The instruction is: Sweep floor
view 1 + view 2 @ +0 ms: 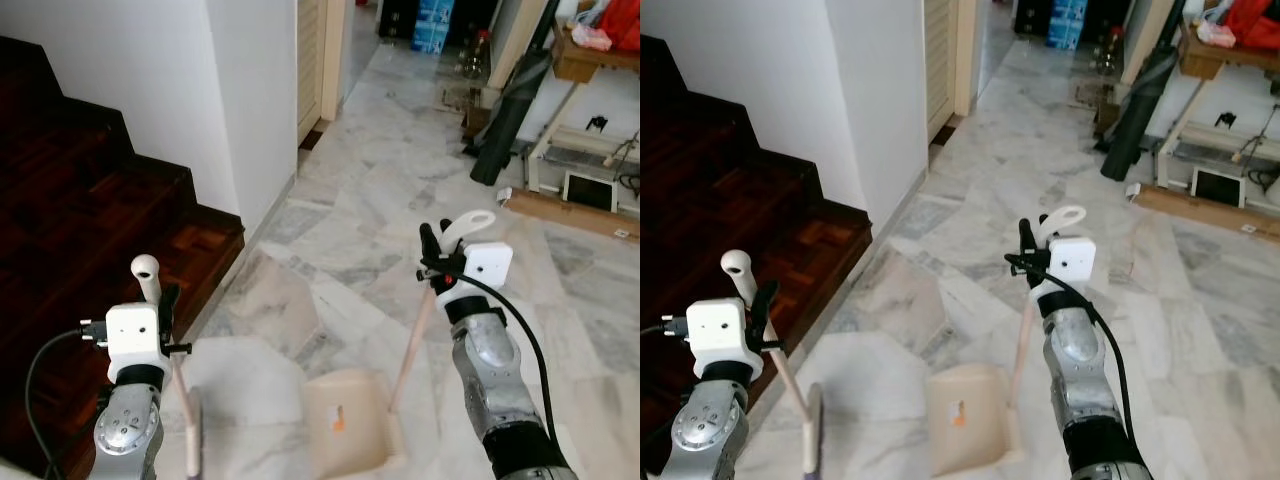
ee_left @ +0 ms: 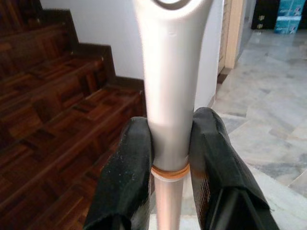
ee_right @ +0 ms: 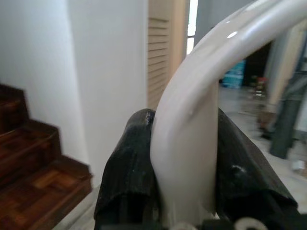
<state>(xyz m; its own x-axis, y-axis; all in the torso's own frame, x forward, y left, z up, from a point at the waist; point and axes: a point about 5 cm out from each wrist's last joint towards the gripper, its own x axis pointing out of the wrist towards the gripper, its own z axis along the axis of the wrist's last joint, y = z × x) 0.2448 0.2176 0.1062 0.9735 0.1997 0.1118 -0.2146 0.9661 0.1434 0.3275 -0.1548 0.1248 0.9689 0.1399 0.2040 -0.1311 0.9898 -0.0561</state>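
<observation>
With both hands clamped, left hand [image 2: 169, 143] on broom handle [image 2: 171, 81], right hand [image 3: 184, 158] on dustpan handle [image 3: 192, 120], dustpan [image 1: 345, 420] sits on marble floor [image 1: 400, 200] between the arms, broom head [image 1: 192, 440] just left; sweep rightward.

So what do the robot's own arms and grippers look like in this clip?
Both arms are silver metal with rounded joint housings. Each wrist carries a white boxy camera module with a dark lens dot. A black cable loops from each module down the arm. The left gripper and right gripper each have two long black fingers with a matte, slightly grainy surface. No markings are visible.
</observation>
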